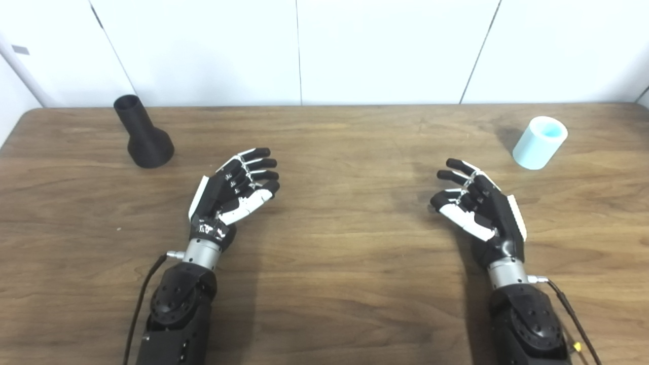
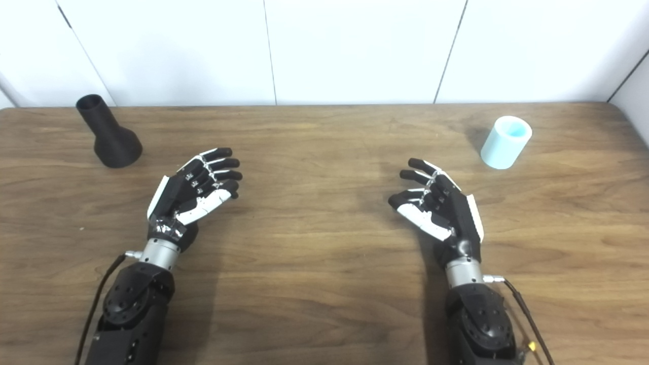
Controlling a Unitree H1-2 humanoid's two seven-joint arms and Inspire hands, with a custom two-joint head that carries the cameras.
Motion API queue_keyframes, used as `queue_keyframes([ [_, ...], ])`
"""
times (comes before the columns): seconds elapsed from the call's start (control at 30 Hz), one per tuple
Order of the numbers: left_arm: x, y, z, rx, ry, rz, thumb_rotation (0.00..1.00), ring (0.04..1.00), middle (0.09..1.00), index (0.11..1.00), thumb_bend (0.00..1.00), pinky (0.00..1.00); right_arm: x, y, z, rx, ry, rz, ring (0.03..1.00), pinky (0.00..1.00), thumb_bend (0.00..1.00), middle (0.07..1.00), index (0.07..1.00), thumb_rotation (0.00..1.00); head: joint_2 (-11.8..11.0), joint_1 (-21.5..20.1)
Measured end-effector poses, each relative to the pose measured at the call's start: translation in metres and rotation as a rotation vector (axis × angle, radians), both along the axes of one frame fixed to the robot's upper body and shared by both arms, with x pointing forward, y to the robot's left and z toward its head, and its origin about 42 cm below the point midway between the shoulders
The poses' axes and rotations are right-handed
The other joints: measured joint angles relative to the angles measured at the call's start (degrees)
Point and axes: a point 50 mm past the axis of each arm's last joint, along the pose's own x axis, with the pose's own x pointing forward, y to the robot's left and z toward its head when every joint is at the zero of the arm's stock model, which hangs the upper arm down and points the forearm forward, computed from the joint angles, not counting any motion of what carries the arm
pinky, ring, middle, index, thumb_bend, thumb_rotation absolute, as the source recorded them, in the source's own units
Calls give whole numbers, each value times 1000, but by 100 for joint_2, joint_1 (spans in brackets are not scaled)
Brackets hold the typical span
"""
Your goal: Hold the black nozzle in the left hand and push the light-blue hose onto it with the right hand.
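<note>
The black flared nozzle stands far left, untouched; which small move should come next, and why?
Probably move the open left hand forward and left toward the black flared plastic nozzle. Both hands are empty, and the right hand needs the nozzle held before pushing on the light-blue cylindrical hose.

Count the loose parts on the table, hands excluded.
2. The black nozzle stands at the far left; the light-blue hose piece stands at the far right. Neither is touched, and nothing appears hidden.
</note>
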Motion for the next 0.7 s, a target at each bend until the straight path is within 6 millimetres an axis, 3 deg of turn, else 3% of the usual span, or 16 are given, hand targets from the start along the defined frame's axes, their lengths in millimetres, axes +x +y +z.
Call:
queue_keyframes([
  [0.53,1,0,0,-1,-14,2,72,637,691,716,634,459,0,0,0,-1,0,0,504,384,606,677,724,188,0,18],
  [0.67,2,-1,0,1,-21,1,97,625,688,715,646,453,0,-1,-1,-5,2,0,505,387,581,682,723,187,-228,527],
  [0.7,3,-2,0,3,-24,0,106,621,682,713,649,454,0,-2,-2,-6,1,2,503,384,560,679,725,165,-368,849],
])
